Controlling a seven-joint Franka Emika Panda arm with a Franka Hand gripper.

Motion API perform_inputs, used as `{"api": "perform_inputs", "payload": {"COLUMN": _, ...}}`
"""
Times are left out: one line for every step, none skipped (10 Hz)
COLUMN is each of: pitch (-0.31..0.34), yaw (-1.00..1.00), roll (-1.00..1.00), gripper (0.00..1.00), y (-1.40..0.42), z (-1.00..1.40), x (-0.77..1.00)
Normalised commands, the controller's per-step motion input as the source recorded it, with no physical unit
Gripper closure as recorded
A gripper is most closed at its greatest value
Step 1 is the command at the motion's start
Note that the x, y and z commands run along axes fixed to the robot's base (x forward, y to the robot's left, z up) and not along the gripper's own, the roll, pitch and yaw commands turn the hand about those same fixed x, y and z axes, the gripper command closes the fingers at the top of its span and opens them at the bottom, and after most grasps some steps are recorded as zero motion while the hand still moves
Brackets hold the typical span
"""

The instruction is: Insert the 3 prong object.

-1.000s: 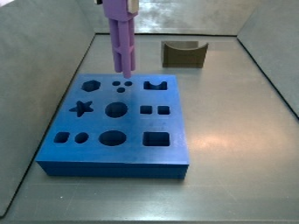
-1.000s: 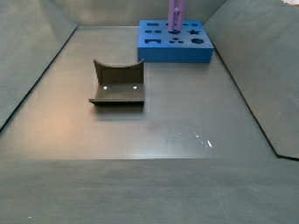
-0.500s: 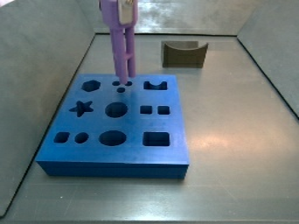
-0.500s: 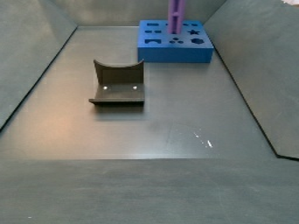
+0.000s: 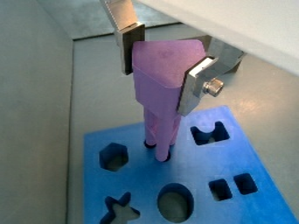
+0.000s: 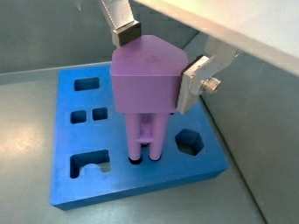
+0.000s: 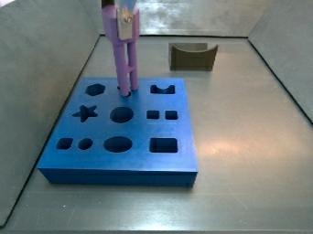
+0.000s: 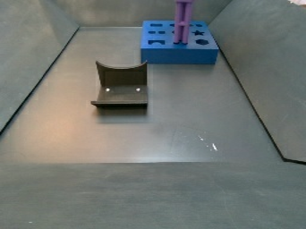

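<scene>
The light-purple 3 prong object [image 5: 162,83] [image 6: 146,87] stands upright, gripped at its thick head. Its prong tips reach the round holes in the blue block [image 5: 268,188] [image 6: 128,179]; the wrist views show the tips at or just inside the holes. In both side views the 3 prong object [image 7: 124,55] [image 8: 184,20] rises from the blue block [image 7: 123,151] [image 8: 180,52]. My gripper [image 5: 163,57] [image 6: 160,57] [image 7: 119,7] is above the block's far edge, shut on the object's head, its silver fingers [image 5: 198,80] [image 6: 193,80] flat against both sides.
A small brown block with a curved notch [image 7: 192,57] [image 8: 120,85] stands on the grey floor away from the blue block. Grey walls enclose the floor [image 8: 156,134] on three sides. The blue block has several other shaped holes.
The gripper has moved down with the 3 prong object; its prong tips, earlier above the blue block, now reach the round holes.
</scene>
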Motion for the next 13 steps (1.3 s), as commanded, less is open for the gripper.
{"api": "perform_inputs", "payload": {"pitch": -0.017, "yaw": 0.04, "roll": -0.19, "gripper": 1.00, "y": 0.00, "z": -0.49, "x": 0.00}}
{"api": "perform_inputs", "payload": {"pitch": -0.039, "yaw": 0.05, "roll": -0.16, "gripper": 1.00, "y": 0.00, "z": -0.54, "x": 0.00}}
{"api": "perform_inputs", "payload": {"pitch": -0.053, "yaw": 0.03, "roll": -0.17, "gripper": 1.00, "y": 0.08, "z": -0.65, "x": -0.09}}
{"api": "perform_inputs", "payload": {"pitch": -0.024, "yaw": 0.11, "roll": -0.23, "gripper": 1.00, "y": 0.13, "z": -0.65, "x": -0.20}}
{"api": "perform_inputs", "payload": {"pitch": 0.000, "yaw": 0.25, "roll": -0.24, "gripper": 1.00, "y": 0.11, "z": -0.47, "x": -0.07}}
{"api": "perform_inputs", "payload": {"pitch": 0.000, "yaw": 0.25, "roll": -0.24, "gripper": 1.00, "y": 0.16, "z": -0.45, "x": -0.12}}
{"api": "perform_inputs", "payload": {"pitch": 0.000, "yaw": 0.20, "roll": -0.22, "gripper": 1.00, "y": 0.15, "z": -0.57, "x": -0.10}}
{"api": "perform_inputs", "payload": {"pitch": 0.000, "yaw": 0.23, "roll": -0.24, "gripper": 1.00, "y": 0.09, "z": -0.64, "x": 0.00}}
{"api": "perform_inputs", "payload": {"pitch": 0.000, "yaw": 0.22, "roll": -0.23, "gripper": 1.00, "y": 0.06, "z": -0.67, "x": 0.03}}
{"api": "perform_inputs", "payload": {"pitch": 0.000, "yaw": 0.17, "roll": -0.20, "gripper": 1.00, "y": 0.00, "z": -0.65, "x": 0.07}}
{"api": "perform_inputs", "payload": {"pitch": 0.000, "yaw": 0.11, "roll": -0.23, "gripper": 1.00, "y": 0.00, "z": -0.60, "x": 0.10}}
{"api": "perform_inputs", "payload": {"pitch": 0.000, "yaw": 0.09, "roll": -0.26, "gripper": 1.00, "y": 0.00, "z": -0.55, "x": 0.09}}
{"api": "perform_inputs", "payload": {"pitch": 0.000, "yaw": 0.08, "roll": -0.24, "gripper": 1.00, "y": 0.00, "z": -0.58, "x": 0.07}}
